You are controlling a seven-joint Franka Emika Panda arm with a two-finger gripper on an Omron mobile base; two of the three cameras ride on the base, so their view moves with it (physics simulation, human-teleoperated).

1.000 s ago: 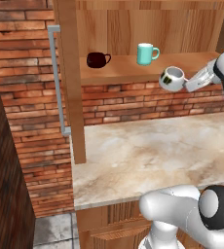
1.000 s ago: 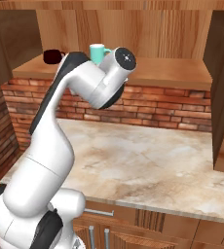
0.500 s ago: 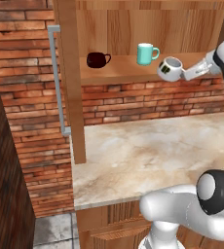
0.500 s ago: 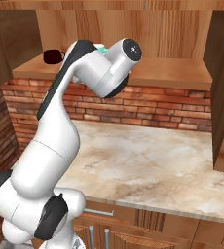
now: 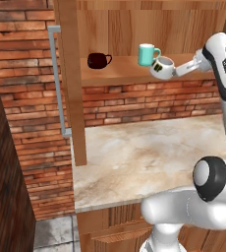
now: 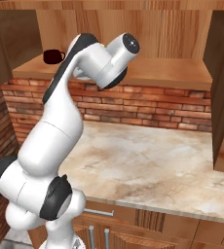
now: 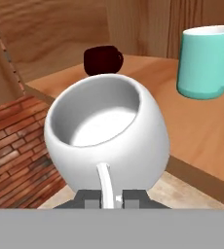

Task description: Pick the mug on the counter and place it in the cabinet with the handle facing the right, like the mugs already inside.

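Since a second ago we see the white mug (image 5: 162,68) carried up and leftward, from below and right of the shelf edge to the shelf's front lip, just beside the teal mug (image 5: 146,54). We note it is tilted, mouth turned up toward the hand camera; its dark square mark faces the left base camera. In the hand view the mug (image 7: 106,141) sits close before the camera, its white handle (image 7: 104,186) running down between the fingers (image 7: 109,199), which are clamped shut on it. We cannot tell whether the mug touches the plank shelf (image 5: 120,75) or hangs just off its edge. The teal mug (image 7: 208,62) stands upright to the upper right in that view, the dark maroon mug (image 7: 102,60) farther back. In the left base view the maroon mug (image 5: 98,60) rests on the shelf, well apart from the teal one. Below lies the table (image 5: 149,157), beige marbled stone. The grey bar handle (image 5: 57,82) runs down the cabinet's side.
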